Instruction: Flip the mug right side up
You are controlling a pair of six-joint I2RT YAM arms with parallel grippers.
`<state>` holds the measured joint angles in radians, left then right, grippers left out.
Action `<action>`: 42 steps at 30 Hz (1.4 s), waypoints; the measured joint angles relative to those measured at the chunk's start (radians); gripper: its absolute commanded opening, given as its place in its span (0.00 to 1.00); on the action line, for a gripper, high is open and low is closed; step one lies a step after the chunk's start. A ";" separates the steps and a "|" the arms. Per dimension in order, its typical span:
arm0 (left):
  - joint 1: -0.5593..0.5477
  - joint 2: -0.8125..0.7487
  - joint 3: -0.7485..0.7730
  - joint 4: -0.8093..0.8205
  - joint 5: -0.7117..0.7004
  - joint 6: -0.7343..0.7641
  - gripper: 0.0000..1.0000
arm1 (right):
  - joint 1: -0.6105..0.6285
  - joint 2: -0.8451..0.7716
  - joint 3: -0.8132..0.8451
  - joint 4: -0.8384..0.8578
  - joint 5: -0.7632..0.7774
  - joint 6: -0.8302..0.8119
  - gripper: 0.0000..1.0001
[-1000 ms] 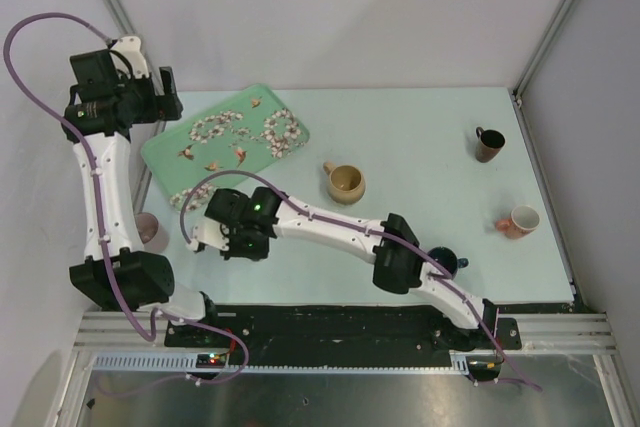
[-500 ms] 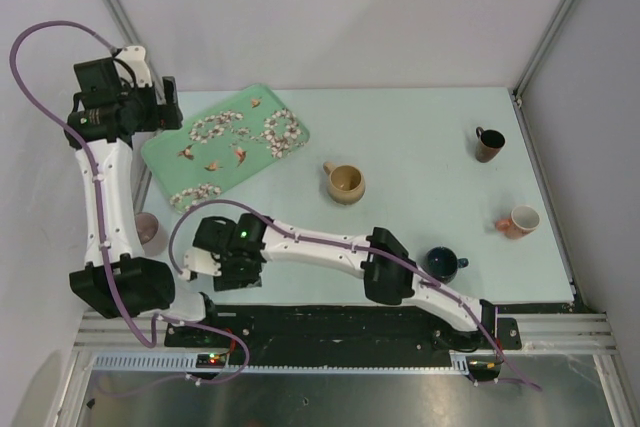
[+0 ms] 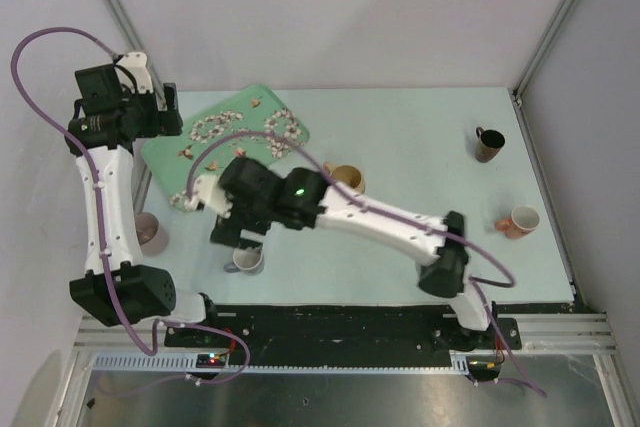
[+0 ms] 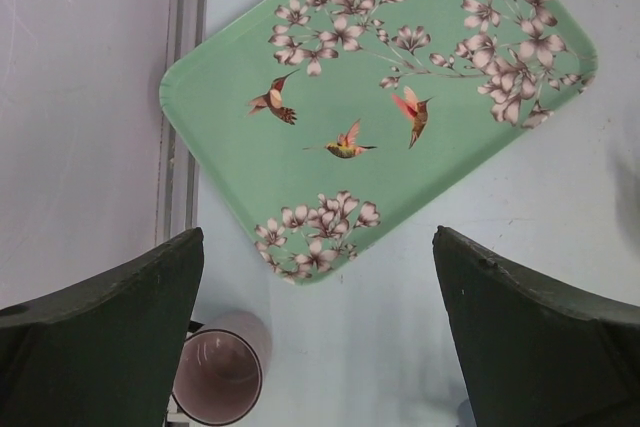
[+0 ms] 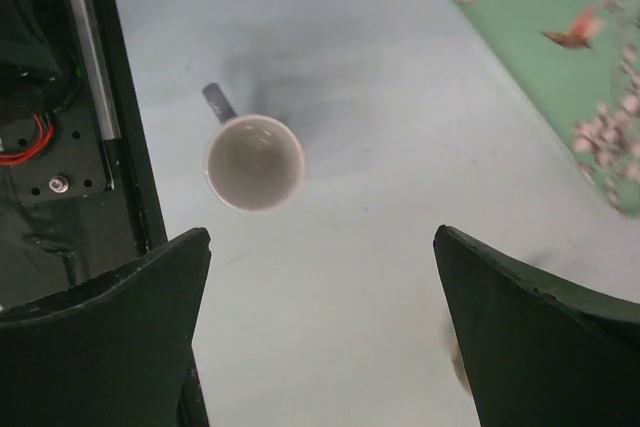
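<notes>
From above, the mug (image 3: 246, 259) stands on its base, mouth up, on the tabletop (image 3: 420, 137) close to the near edge, so to my eye the turning-over looks done. The right arm (image 3: 360, 215) reaches across the tabletop with its jaws hanging just over the mug, apart from it. The left arm (image 3: 105, 197) is raised at the far left, over the corner of the green tray (image 3: 200, 152). A tan mug (image 3: 350, 175) peeks out behind the right arm, and a pink cup (image 3: 152, 232) sits at the left edge. The left wrist camera looks straight down on the tray (image 4: 300, 177) and the pink cup (image 4: 218, 379); the left jaws are spread wide with nothing between them. The right wrist camera shows the mug (image 5: 254, 162) below, its pale inside open to the lens, its handle toward the black base rail (image 5: 60, 147); the right jaws are spread and empty. The danger I see is in the leaving: if that arm drops or swings sideways as it pulls back, a finger could clip the rim or handle and tip the mug over again, or push it onto the rail.
</notes>
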<state>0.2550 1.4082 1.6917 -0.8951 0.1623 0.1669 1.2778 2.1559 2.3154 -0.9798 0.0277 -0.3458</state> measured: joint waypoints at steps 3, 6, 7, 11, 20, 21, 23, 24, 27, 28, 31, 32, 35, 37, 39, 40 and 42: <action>0.000 -0.019 -0.027 0.003 0.012 -0.001 1.00 | -0.055 -0.166 -0.142 0.073 0.010 0.072 1.00; -0.007 -0.037 -0.080 0.007 0.034 -0.001 1.00 | -0.203 -0.387 -0.392 0.172 0.021 0.198 1.00; -0.011 -0.041 -0.098 0.007 0.036 -0.001 1.00 | -0.271 -0.452 -0.476 0.206 0.030 0.245 1.00; -0.054 -0.069 -0.238 0.042 0.035 -0.002 1.00 | -0.614 -0.722 -0.856 0.322 0.086 0.441 0.99; -0.188 -0.367 -0.740 0.261 -0.009 -0.053 1.00 | -1.111 -1.380 -1.453 0.423 0.143 0.633 1.00; -0.190 -0.410 -0.780 0.278 -0.029 -0.064 1.00 | -1.123 -1.427 -1.479 0.433 0.157 0.634 0.99; -0.192 -0.483 -0.835 0.315 -0.068 -0.073 1.00 | -1.134 -1.497 -1.525 0.449 0.192 0.638 0.99; -0.194 -0.524 -0.866 0.337 -0.094 -0.073 1.00 | -1.135 -1.516 -1.542 0.451 0.206 0.639 0.99; -0.198 -0.686 -0.967 0.386 -0.176 -0.060 1.00 | -1.136 -1.564 -1.603 0.456 0.262 0.662 1.00; -0.199 -0.734 -0.998 0.403 -0.190 -0.051 1.00 | -1.136 -1.579 -1.622 0.455 0.275 0.672 0.99; -0.200 -0.889 -1.104 0.456 -0.223 -0.032 1.00 | -1.136 -1.625 -1.680 0.456 0.298 0.697 0.97; -0.201 -0.932 -1.136 0.481 -0.231 -0.034 1.00 | -1.136 -1.643 -1.703 0.456 0.300 0.703 0.96; -0.201 -0.981 -1.207 0.550 -0.246 -0.056 1.00 | -1.135 -1.699 -1.765 0.454 0.303 0.717 0.96; -0.201 -0.980 -1.246 0.586 -0.262 -0.079 1.00 | -1.131 -1.749 -1.799 0.453 0.304 0.721 0.96; -0.201 -0.977 -1.268 0.602 -0.279 -0.100 1.00 | -1.127 -1.799 -1.821 0.454 0.304 0.720 0.96; -0.201 -0.977 -1.276 0.605 -0.290 -0.112 1.00 | -1.124 -1.820 -1.827 0.455 0.304 0.720 0.96; -0.201 -0.981 -1.283 0.621 -0.306 -0.132 1.00 | -1.122 -1.846 -1.831 0.459 0.304 0.720 0.97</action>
<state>0.0544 0.4271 0.4091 -0.2741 -0.1436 0.0349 0.1555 0.3099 0.4847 -0.5205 0.3321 0.3740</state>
